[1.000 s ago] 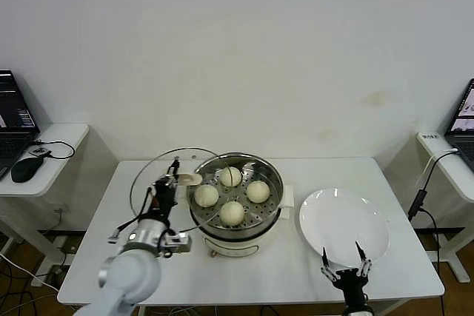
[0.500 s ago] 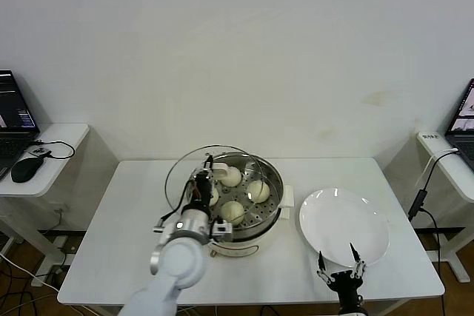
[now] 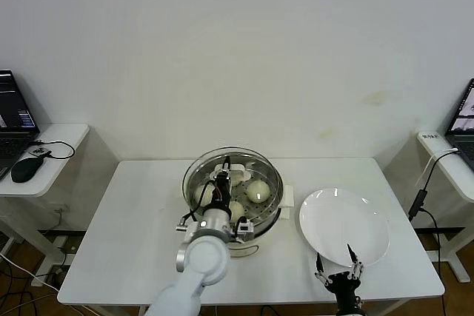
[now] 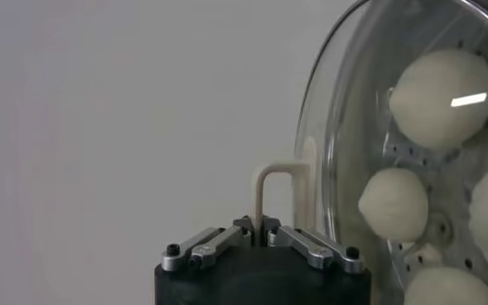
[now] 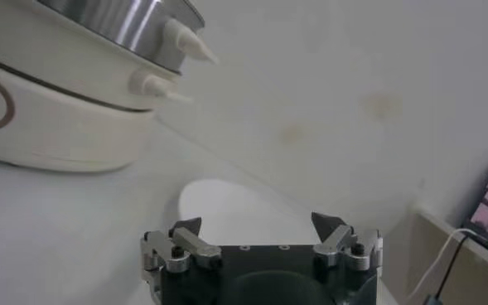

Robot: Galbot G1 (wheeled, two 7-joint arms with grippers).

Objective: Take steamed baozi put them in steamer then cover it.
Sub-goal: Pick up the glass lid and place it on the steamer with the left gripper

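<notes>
Steamer point(image 3: 248, 216) is sitting mid-counter point(image 3: 133, 220), holding four baozi point(image 3: 257, 190). Over it the cover point(image 3: 194, 175) is hanging, its handle point(image 4: 270, 189) clamped by the left end effector point(image 3: 222, 177). Right end effector point(image 3: 338, 266), fingers apart, is idling beside the plate point(image 3: 342, 223).

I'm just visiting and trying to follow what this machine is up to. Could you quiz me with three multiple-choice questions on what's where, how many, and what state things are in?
1. Where is the glass cover?
A. On the plate
B. Over the steamer
C. On the floor

2. How many baozi show through the cover in the left wrist view?
A. One
B. Two
C. Four

3. What is the left claw doing?
A. Shut on the cover's handle
B. Open above the plate
C. Holding a bun

Answers: 1 B, the cover sits over the steamer in the head view. 2 C, four baozi show through the glass. 3 A, its fingers pinch the handle; the right claw waits open by the plate.
</notes>
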